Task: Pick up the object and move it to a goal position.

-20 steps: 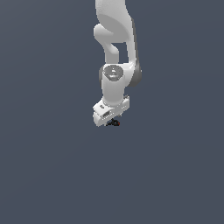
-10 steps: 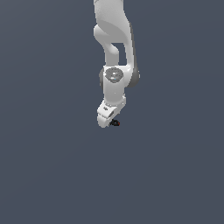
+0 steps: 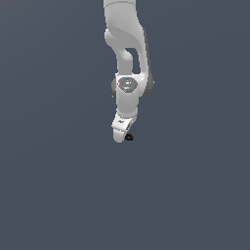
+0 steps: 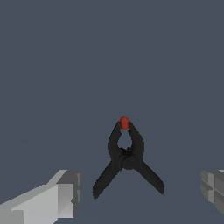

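Observation:
The object is a tiny black clamp with a red tip (image 4: 126, 155); in the wrist view it lies flat on the grey floor, two handles spread apart, red tip at the other end. In the exterior view it shows as a small black and red speck (image 3: 129, 137) just under the white hand. My gripper (image 4: 140, 192) is open, with one finger (image 4: 57, 197) on one side of the clamp and the other finger (image 4: 212, 188) on the other side. The fingers do not touch it. In the exterior view the gripper (image 3: 120, 136) hangs right above the object.
The plain dark grey floor (image 3: 58, 185) spreads all around. The white arm (image 3: 128, 53) comes down from the exterior view's top. No other objects and no goal marker show.
The hand has turned about its wrist and looks narrower in the exterior view. It stays over the object, which has not moved.

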`<act>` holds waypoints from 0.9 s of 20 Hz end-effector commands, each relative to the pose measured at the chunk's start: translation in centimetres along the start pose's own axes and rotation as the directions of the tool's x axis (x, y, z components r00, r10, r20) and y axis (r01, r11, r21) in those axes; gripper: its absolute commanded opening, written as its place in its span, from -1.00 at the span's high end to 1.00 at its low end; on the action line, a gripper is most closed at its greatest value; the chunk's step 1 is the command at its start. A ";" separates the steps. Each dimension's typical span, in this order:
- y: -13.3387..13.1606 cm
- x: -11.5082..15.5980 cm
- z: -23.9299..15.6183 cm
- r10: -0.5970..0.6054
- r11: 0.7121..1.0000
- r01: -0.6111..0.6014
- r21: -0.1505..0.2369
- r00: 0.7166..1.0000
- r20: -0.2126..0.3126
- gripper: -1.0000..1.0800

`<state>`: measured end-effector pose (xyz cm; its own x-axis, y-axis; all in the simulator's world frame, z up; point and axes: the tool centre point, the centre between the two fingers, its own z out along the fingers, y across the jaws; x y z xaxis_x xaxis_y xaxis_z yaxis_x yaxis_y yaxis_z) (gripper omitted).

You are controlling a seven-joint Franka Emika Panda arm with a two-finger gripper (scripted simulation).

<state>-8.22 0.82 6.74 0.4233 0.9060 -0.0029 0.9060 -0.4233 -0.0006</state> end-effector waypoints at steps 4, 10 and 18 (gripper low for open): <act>-0.4 -0.1 0.3 -0.051 0.999 0.051 -0.001 0.999 -0.003 -0.92; -0.4 -0.1 0.5 -0.053 0.999 0.053 0.000 0.999 -0.003 -0.92; -0.5 -0.1 3.2 -0.057 0.998 0.057 0.000 0.998 -0.003 -0.92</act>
<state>-8.70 0.93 4.27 0.3722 0.9282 -0.0001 0.9282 -0.3722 0.0004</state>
